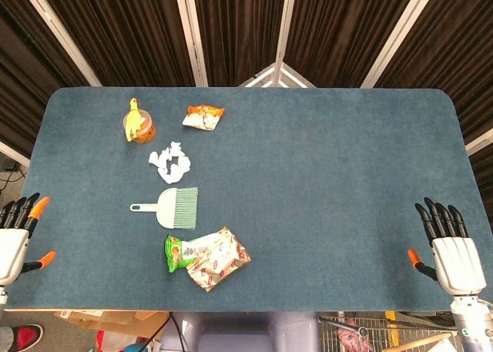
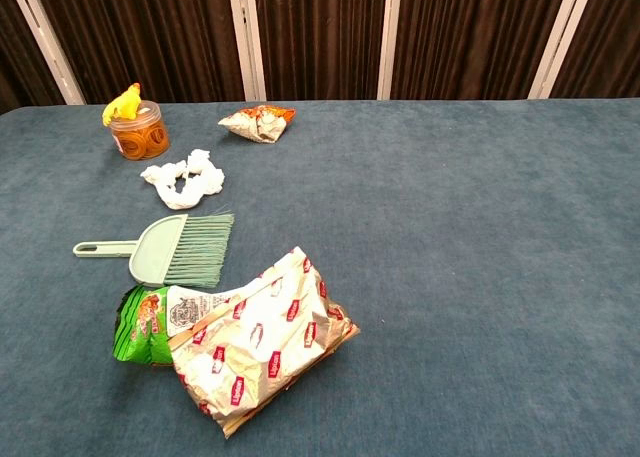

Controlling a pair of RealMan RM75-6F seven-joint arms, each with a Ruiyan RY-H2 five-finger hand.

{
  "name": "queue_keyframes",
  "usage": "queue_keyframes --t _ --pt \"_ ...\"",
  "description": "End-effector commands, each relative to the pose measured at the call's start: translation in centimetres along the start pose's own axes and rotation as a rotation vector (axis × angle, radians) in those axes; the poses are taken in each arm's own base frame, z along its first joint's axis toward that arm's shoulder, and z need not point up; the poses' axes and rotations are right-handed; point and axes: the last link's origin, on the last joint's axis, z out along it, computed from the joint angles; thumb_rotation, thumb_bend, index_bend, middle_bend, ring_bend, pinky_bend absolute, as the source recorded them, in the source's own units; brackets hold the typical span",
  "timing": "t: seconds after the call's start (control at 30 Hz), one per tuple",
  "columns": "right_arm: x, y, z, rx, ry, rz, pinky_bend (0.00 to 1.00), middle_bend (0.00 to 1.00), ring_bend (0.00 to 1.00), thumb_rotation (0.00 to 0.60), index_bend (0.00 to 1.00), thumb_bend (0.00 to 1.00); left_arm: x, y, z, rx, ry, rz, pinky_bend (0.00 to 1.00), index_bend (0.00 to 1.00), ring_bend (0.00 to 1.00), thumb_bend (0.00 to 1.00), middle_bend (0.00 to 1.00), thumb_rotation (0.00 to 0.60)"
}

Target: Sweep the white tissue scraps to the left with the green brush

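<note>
Two hands wait at the near corners of the table [image 1: 323,175], and neither holds anything: our left hand [image 1: 15,240] sits at the near-left corner with its fingers spread, and our right hand [image 1: 451,252] sits at the near-right corner, fingers apart and pointing toward the far edge. Parked there, they leave the working area uncovered, which we take as the resting posture before any reach begins.

We see the green brush [image 2: 165,249] lying flat in the left part of the table, about midway between the near and far edges, untouched. Its handle points toward the left edge and its bristles fan toward the right, so the handle is offered to our left hand, the closer one. The white tissue scraps [image 2: 185,180] lie in a loose clump just beyond the brush toward the far edge, close to it but apart.

Clutter hems the job in. A crumpled snack bag [image 2: 235,342] lies just nearside of the brush, seemingly touching the bristle end in the chest view. Toward the far-left corner stand an orange jar [image 2: 138,132] with a yellow toy on top and a small crumpled packet [image 2: 258,122]. We judge the sweep toward the left edge must pass nearside of the jar, which stands just far-left of the scraps.
</note>
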Motion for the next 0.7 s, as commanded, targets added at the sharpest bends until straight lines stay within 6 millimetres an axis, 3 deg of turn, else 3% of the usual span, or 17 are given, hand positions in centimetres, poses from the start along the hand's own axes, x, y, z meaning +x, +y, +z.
queue_keyframes --t 0.03,0.6,0.7 --pt "0.0 0.0 0.0 0.000 -0.001 0.004 0.00 0.00 0.00 0.600 0.00 0.30 0.0 0.0 0.0 0.001 -0.002 0.001 0.00 0.00 0.00 0.00 0.00 0.600" --pt "0.0 -0.1 0.0 0.000 -0.002 0.014 0.00 0.00 0.00 0.600 0.00 0.30 -0.1 0.1 0.4 0.017 -0.037 -0.005 0.00 0.00 0.00 0.00 0.00 0.600" --pt "-0.1 -0.2 -0.1 0.000 -0.009 0.017 0.00 0.00 0.00 0.600 0.00 0.30 0.2 0.5 1.2 0.003 -0.041 0.004 0.08 0.00 0.01 0.00 0.00 0.600"
